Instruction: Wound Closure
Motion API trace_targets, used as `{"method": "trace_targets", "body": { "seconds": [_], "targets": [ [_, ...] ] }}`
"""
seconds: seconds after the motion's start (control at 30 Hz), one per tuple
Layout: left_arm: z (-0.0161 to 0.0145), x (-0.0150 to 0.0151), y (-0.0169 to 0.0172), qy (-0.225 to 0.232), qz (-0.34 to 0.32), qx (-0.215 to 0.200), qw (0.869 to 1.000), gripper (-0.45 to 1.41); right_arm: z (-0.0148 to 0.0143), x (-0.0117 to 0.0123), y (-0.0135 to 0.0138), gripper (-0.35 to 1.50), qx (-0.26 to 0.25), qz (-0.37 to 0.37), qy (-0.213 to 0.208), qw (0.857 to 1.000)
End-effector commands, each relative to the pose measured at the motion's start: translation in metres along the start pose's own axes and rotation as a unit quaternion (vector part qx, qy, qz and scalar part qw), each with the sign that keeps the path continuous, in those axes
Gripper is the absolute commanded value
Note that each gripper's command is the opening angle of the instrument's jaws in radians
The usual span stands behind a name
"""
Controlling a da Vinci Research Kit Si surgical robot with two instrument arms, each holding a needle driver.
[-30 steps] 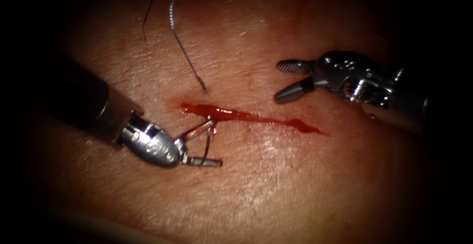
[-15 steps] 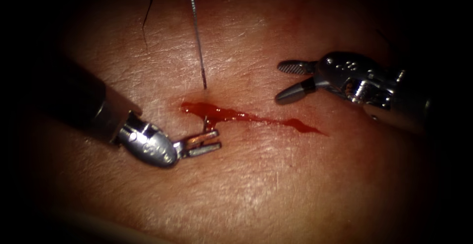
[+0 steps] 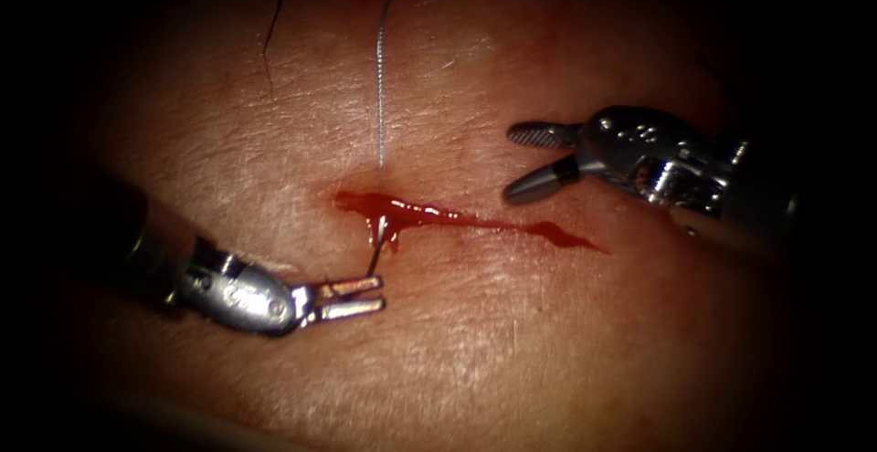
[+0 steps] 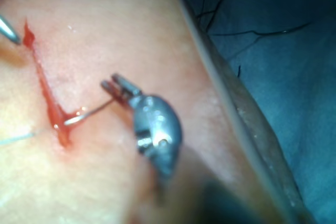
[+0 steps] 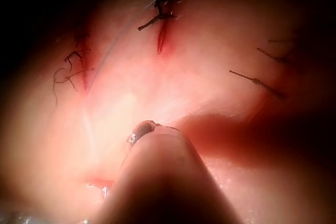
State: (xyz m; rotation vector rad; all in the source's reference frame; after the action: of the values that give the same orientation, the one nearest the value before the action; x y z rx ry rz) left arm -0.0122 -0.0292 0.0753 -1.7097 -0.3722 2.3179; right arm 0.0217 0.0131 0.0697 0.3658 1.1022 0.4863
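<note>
The cut (image 3: 475, 222) runs across the tissue (image 3: 548, 342), with red fluid (image 3: 402, 210) pooled at its left end. The curved needle (image 3: 375, 253) rises out of the near lip at that left end, its rear still in the tissue. My left tool (image 3: 379, 292) is shut on the needle near its tip, just below the cut. It shows again in the left wrist view, the left tool (image 4: 111, 83) gripping the needle (image 4: 89, 113). Thread (image 3: 380, 96) runs straight down from the far side into the tissue above the cut. My right tool (image 3: 519, 162) hovers open and holds nothing, above the cut's right half.
A loose dark thread end (image 3: 272, 23) lies on the far left of the tissue. Older knotted stitches (image 5: 160, 17) and cut thread ends (image 5: 257, 82) sit on other cuts. The tissue's edge (image 4: 236, 103) drops to a blue drape (image 4: 294, 77).
My left tool's jaws closed on the needle tip and moved down and left, drawing the needle further out of the near lip. The thread straightened. The right tool barely shifted.
</note>
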Motion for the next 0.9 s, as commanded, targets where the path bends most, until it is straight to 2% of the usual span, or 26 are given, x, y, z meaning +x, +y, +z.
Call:
{"method": "trace_targets", "body": {
  "seconds": [0.03,0.2,0.33,0.37,0.57,0.7,0.8,0.9],
  "targets": [
    [0.0001,-0.0003,0.0016,0.002,-0.005,-0.008,1.000,-0.45,0.0015,0.0002,-0.0021,1.18,0.014,0.016,0.002,1.000],
    [-0.0004,0.0015,0.0037,0.003,-0.006,-0.011,1.000,-0.45,0.0023,0.0007,-0.0054,1.20,0.039,0.052,0.006,0.998],
    [-0.0011,0.0034,0.0041,-0.001,0.004,0.001,1.000,-0.45,0.0025,0.0009,-0.0065,1.20,0.043,0.077,0.006,0.996],
    [-0.0011,0.0034,0.0041,-0.001,0.004,0.001,1.000,-0.45,0.0025,0.0009,-0.0065,1.20,0.043,0.077,0.006,0.996],
    [-0.0037,0.0095,0.0040,-0.005,0.086,0.052,0.995,-0.45,0.0010,0.0003,-0.0051,1.20,0.028,0.101,0.005,0.995],
    [-0.0044,0.0116,0.0034,-0.006,0.118,0.076,0.990,-0.45,0.0002,0.0002,-0.0044,1.20,0.017,0.108,0.010,0.994],
    [-0.0049,0.0143,0.0012,0.007,0.154,0.112,0.982,-0.45,-0.0012,0.0010,-0.0035,1.20,0.009,0.127,0.031,0.991],
    [-0.0049,0.0153,-0.0004,0.013,0.163,0.128,0.978,-0.45,-0.0019,0.0017,-0.0032,1.20,0.009,0.141,0.044,0.989]
  ]
}}
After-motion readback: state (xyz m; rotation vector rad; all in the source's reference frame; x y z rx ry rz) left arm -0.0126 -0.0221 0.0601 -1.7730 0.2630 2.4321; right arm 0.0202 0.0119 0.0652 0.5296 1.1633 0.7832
